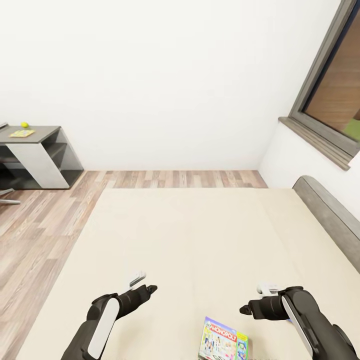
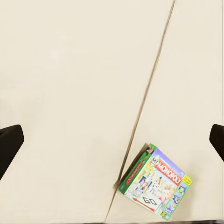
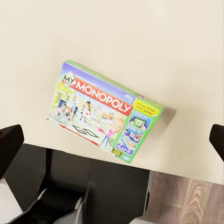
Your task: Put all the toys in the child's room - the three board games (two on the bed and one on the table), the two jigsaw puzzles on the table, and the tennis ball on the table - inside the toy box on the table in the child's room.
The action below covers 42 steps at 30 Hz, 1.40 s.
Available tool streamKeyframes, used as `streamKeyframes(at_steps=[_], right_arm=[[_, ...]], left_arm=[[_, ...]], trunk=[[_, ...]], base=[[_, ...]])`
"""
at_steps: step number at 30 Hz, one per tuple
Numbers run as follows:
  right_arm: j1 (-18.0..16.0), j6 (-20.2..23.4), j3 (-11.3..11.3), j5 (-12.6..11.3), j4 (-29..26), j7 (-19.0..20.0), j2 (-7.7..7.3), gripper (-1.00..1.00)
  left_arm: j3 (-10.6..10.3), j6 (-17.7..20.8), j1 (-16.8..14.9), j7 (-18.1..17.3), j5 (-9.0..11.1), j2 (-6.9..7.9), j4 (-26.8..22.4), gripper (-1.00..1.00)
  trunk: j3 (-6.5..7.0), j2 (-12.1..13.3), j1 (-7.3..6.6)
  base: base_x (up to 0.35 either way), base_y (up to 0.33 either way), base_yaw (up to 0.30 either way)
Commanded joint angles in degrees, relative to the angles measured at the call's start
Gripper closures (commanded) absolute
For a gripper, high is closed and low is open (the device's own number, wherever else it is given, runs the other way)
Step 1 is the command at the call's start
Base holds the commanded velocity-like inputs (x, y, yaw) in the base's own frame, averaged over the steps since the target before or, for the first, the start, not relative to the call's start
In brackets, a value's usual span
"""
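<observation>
Monopoly box (image 1: 223,340) lies flat on the bed (image 1: 200,240) near its close edge, between our two arms. Our left gripper (image 1: 150,288) and right gripper (image 1: 245,310) both hover over the mattress, fingers spread wide, holding nothing. Far left, the table (image 1: 30,137) carries a puzzle (image 1: 22,133) and ball (image 1: 23,124).

Window (image 1: 334,85) rt, wood floor (image 1: 40,220).
</observation>
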Motion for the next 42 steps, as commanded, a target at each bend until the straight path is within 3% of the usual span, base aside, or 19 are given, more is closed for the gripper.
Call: streamKeyframes(at_steps=[1, 14, 42], right_arm=[[0.0, 0.3, 0.0, 0.1, -0.1, 0.2, -0.02, -1.00], [0.0, 0.3, 0.0, 0.2, 0.0, 2.3, -0.03, -1.00], [0.0, 0.3, -0.5, 0.0, 0.1, 2.7, -0.10, -1.00]], left_arm=[[0.1, 0.3, 0.0, 0.5, 0.6, -0.05, -0.1, -1.00], [0.1, 0.4, 0.1, -5.7, 0.5, 0.15, -0.2, -1.00], [0.1, 0.6, 0.6, -10.3, 0.5, 0.54, -0.5, -1.00]], trunk=[[-0.20, -0.1, 0.03], [-1.42, -0.1, 0.03], [-4.04, -0.1, 0.03]], base=[[0.000, 0.000, 0.000], [0.000, 0.000, 0.000], [0.000, 0.000, 0.000]])
